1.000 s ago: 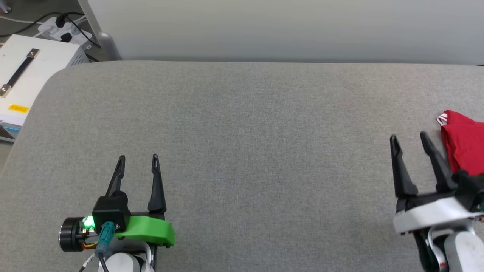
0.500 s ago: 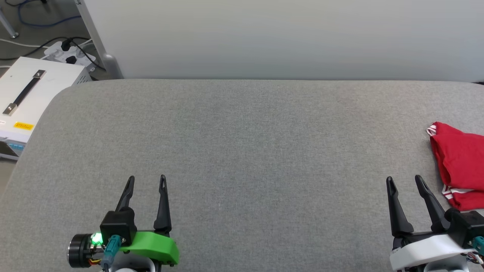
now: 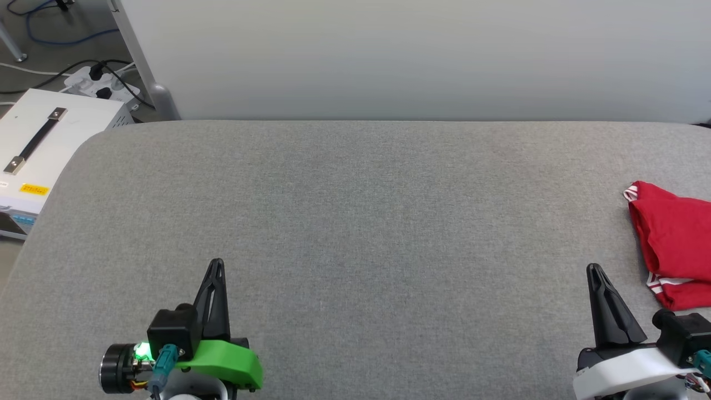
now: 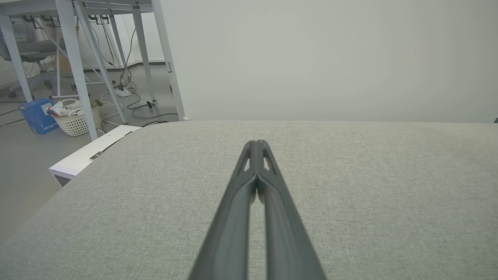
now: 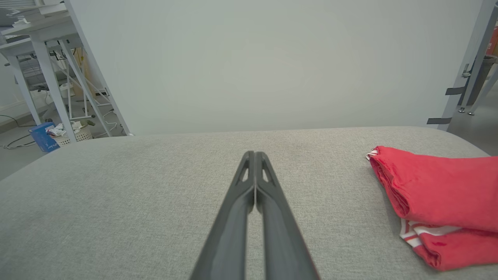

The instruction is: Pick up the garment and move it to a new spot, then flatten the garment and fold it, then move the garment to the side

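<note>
Left gripper [image 3: 216, 263] sits low at the near left of the grey fabric-covered table [image 3: 355, 222], its two dark fingers pressed together into one point and holding nothing, aimed straight toward the far edge. A green bracket [image 3: 225, 355] and a lit green light [image 3: 143, 350] sit at its wrist. The right gripper [image 3: 594, 268] mirrors it at the near right on a white bracket [image 3: 627, 369] — fingers likewise closed tight, empty, pointing away from the robot. The garment [image 3: 675, 233] lies folded at the table's right edge, just right of and beyond the right gripper and apart from it, cut off by the head view's border. The right wrist view adds detail: the garment [image 5: 435, 186] is a stack with a smooth red layer on top and a red-and-white striped cuff [image 5: 414, 231] peeking out beneath, off to the right of the closed fingers [image 5: 233, 217]. The left wrist view looks along its own shut fingers [image 4: 233, 217] over bare table to metal frame legs [image 4: 78, 58], a white basket [image 4: 76, 120] and a blue box [image 4: 37, 120] on the floor. In the head view a white case [image 3: 33, 139] with a black handle stands left of the table; its yellow label [image 3: 33, 189] carries writing too small to read — the blue box's lettering is likewise illegible.
</note>
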Robot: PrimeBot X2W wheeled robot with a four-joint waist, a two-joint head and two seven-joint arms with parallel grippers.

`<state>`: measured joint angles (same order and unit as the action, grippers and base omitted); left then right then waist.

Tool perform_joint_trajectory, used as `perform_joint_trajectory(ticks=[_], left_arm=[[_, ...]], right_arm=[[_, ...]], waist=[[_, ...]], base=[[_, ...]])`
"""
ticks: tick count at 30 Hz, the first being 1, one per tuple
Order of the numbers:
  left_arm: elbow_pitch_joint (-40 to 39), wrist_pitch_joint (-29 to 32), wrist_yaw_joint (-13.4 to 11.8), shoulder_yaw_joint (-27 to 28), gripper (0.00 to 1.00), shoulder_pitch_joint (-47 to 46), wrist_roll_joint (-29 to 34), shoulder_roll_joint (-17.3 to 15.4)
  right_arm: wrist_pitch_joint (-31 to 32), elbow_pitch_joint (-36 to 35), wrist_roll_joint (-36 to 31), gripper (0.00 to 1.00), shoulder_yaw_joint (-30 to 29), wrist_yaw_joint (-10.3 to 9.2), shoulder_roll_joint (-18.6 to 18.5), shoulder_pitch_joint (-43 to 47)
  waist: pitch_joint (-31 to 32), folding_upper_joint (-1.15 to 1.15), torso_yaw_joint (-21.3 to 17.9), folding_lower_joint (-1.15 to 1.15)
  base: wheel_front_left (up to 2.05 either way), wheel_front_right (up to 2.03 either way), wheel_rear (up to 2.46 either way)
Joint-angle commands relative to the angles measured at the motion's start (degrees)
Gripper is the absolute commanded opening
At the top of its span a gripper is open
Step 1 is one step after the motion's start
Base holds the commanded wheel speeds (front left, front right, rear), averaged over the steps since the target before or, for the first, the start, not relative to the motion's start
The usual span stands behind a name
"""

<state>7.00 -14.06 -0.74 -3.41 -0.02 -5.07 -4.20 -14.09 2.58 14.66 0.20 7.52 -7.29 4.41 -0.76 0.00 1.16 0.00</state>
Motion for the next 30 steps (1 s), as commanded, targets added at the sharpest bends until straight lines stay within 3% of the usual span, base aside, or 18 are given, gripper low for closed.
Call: perform_joint_trajectory(ticks=[1, 30], left_arm=[[-0.31, 0.42, 0.05, 0.16, 0.0, 0.0, 0.33, 0.07], [-1.93, 3.73, 0.22, 0.95, 0.0, 0.01, 1.48, 0.38]], right_arm=[[0.34, -0.17, -0.9, 0.0, -0.01, 0.0, 0.25, -0.28], [3.68, -0.75, -4.24, 0.0, -0.06, -0.01, 1.26, -1.29]], waist=[[0.01, 0.0, -0.02, 0.0], [0.19, 0.0, -0.29, 0.0]], base=[[0.0, 0.0, 0.0], [0.0, 0.0, 0.0]])
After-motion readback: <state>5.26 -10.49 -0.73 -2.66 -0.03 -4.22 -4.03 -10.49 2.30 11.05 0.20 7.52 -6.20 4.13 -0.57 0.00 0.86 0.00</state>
